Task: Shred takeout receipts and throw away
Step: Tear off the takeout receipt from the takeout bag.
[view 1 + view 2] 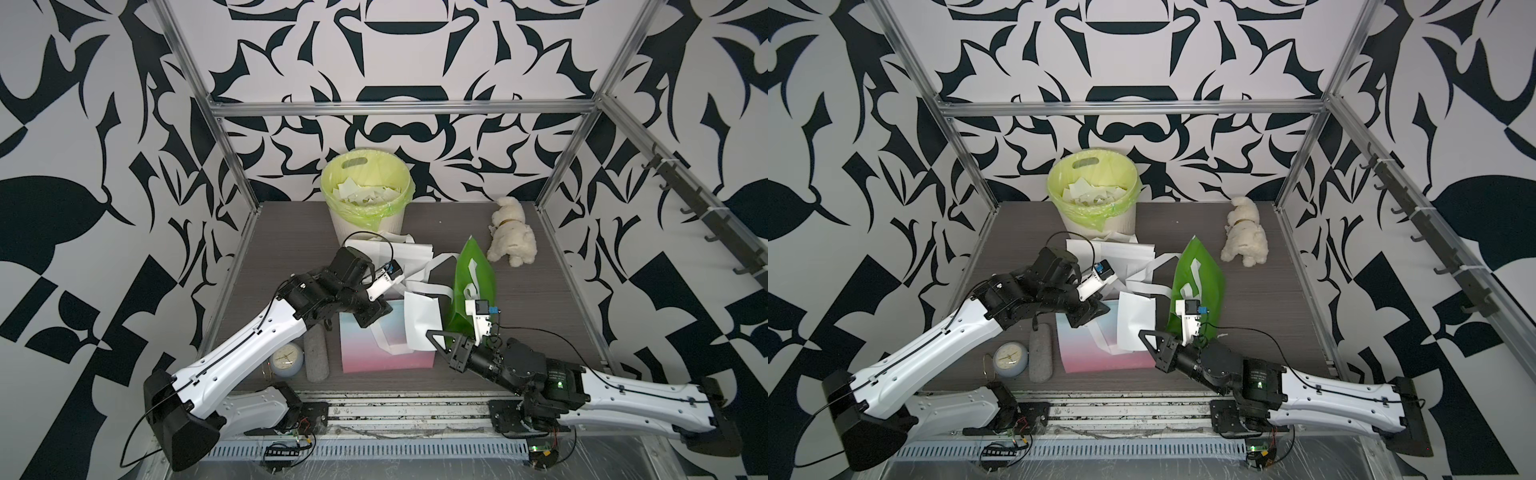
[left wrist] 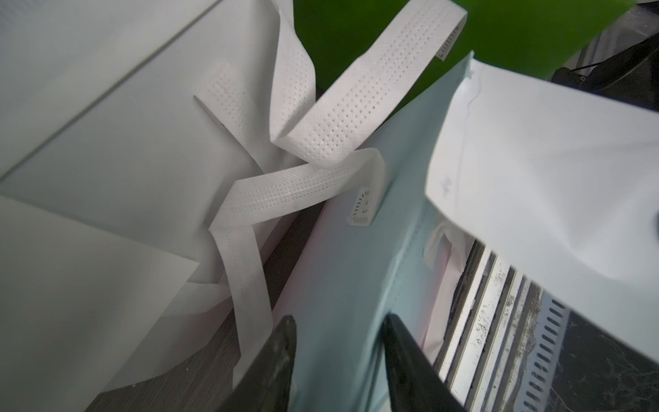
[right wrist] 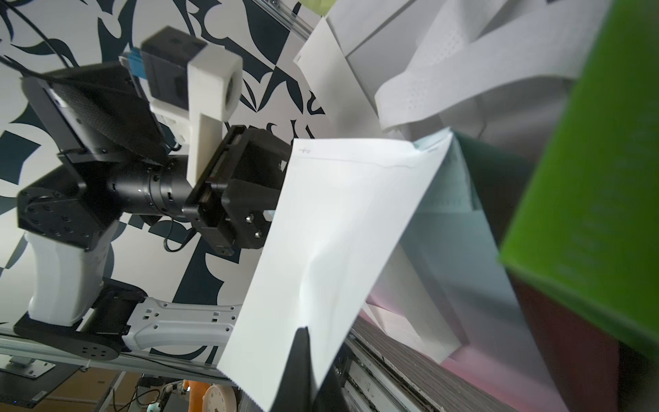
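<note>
A white takeout receipt (image 1: 422, 320) (image 1: 1133, 320) stands up out of the open top of a pink-to-blue gift bag (image 1: 374, 349) (image 1: 1092, 353). My right gripper (image 1: 430, 334) (image 3: 306, 331) is shut on the sheet's near edge; the paper (image 3: 338, 232) rises from between the fingers. My left gripper (image 1: 376, 313) (image 2: 338, 321) sits at the middle of the bag's top edge, and the bag's blue wall (image 2: 356, 249) fills the gap between its jaws. Torn white scraps (image 1: 365, 193) lie inside the bin (image 1: 365, 226), which has a yellow-green liner and stands at the back.
A white fabric tote (image 1: 411, 253) with loose straps lies behind the gift bag. A green bag (image 1: 473, 274) stands just right of it. A plush dog (image 1: 511, 232) is at the back right. A small clock (image 1: 286, 359) and a grey roll (image 1: 316, 353) lie at the front left.
</note>
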### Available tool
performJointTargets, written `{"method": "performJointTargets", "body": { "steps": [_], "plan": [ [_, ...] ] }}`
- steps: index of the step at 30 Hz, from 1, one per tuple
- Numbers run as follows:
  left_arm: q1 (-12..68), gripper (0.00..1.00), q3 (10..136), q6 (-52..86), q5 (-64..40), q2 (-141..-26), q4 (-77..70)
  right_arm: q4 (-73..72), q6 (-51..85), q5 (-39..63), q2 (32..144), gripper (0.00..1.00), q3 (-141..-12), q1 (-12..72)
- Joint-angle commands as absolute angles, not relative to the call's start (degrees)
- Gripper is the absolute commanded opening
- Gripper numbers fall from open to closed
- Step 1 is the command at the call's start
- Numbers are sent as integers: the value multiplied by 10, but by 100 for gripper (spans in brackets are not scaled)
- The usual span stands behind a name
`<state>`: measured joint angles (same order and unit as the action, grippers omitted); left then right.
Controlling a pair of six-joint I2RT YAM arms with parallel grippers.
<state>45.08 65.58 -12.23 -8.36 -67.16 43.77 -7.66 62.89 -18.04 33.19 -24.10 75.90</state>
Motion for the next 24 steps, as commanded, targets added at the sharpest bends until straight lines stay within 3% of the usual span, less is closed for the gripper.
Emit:
{"method": "performJointTargets", "body": {
  "steps": [1,7,24],
  "plan": [
    [452,41,651,-122,-75,-677,457,-129,636,-206,327,0,-270,762],
    [452,37,650,-123,-73,-680,462,-191,649,-226,315,0,-265,762],
    [451,31,653,-127,-53,-691,480,-130,565,-259,272,0,-324,762]
  ]
}}
